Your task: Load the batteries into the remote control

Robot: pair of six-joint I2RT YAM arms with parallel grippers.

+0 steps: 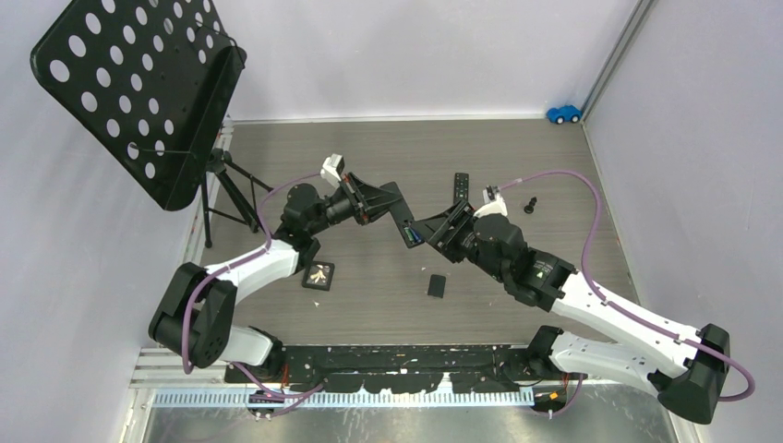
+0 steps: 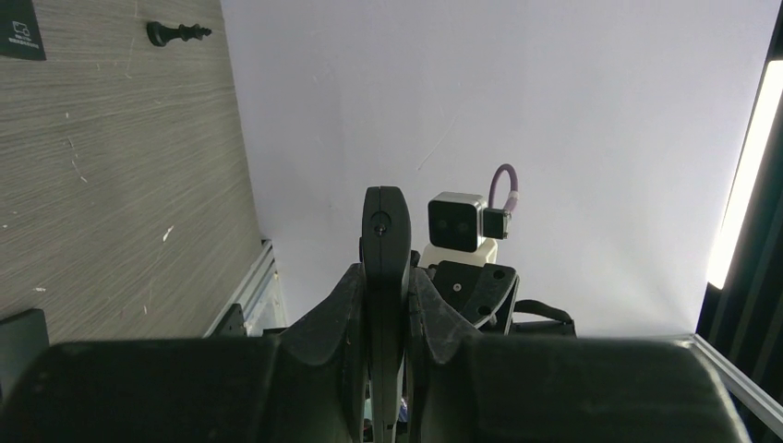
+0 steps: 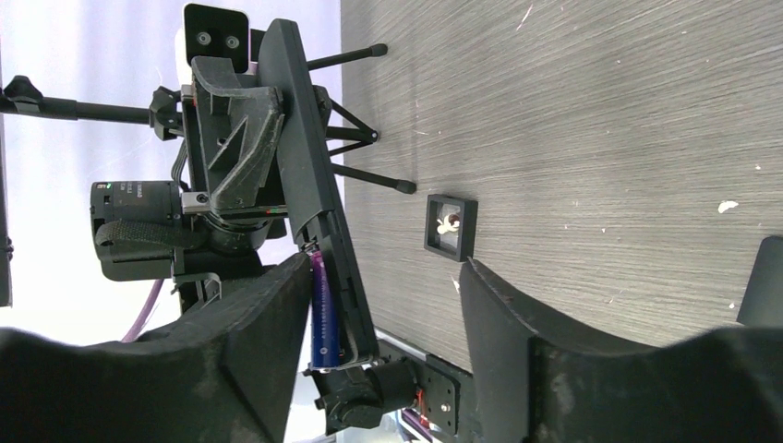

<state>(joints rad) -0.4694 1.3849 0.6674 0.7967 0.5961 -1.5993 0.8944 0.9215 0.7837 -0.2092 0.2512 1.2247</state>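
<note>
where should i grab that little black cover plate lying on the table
Probably from straight above, jaws across the narrow width of the cover plate, pinching its two long edges near the middle. It lies flat on the table, so only its thin edges offer a grip.

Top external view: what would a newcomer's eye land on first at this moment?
Over the middle of the table the two arms meet. The left gripper clamps a black remote edge-on in the air, and the right gripper stands open around its lower end, where a blue battery lies against the remote. At the far left, a big perforated black stand looms over the table.
</note>
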